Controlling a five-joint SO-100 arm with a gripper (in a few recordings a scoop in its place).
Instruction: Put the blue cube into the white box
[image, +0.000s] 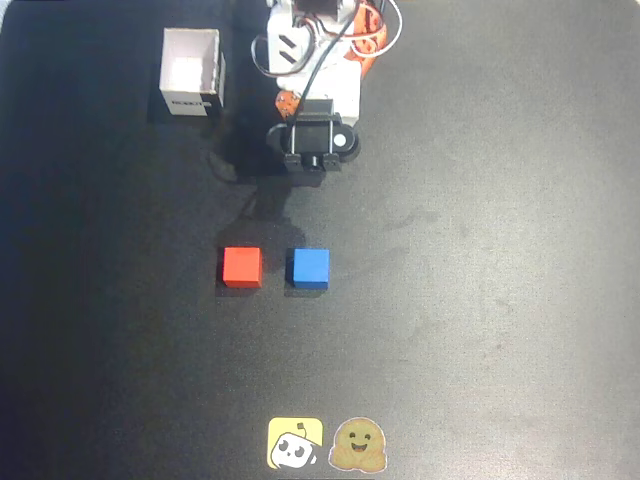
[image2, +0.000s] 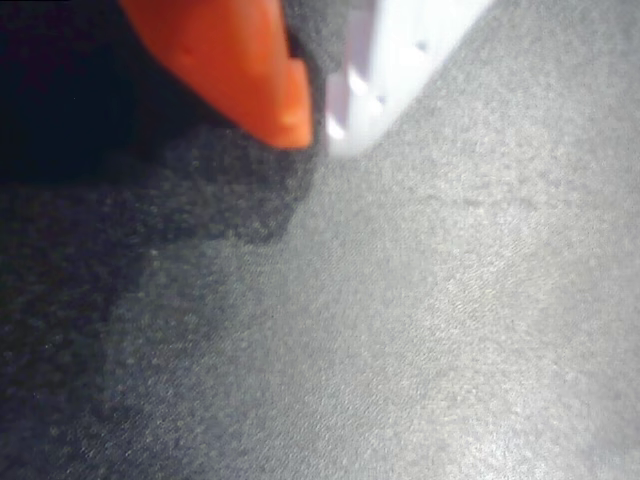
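So the black bench (image: 500, 300) takes up basically everything from overhead, plain dark mat with a few faint smudges. Next biggest is the arm (image: 310, 60), white and orange, folded up at the top centre and partly cut off by the top edge. Its black wrist block hides whatever's under it, so from above I honestly can't make out the fingers at all. In the wrist view the tool (image2: 315, 110) shows up blurry at the top centre: an orange finger tip and a white finger nearly touching, only a thin gap, nothing between them as far as I can tell. Below that it's just grey bench fabric and a dark shadow.

The white box (image: 190, 72) sits upper left of the arm, open top, dark label on its near side (text too small to read). The blue cube (image: 308, 268) is mid-bench, just right of the red cube (image: 242, 266), small gap between them, both well apart from the box. Two little stickers (image: 325, 444) at the bottom edge.
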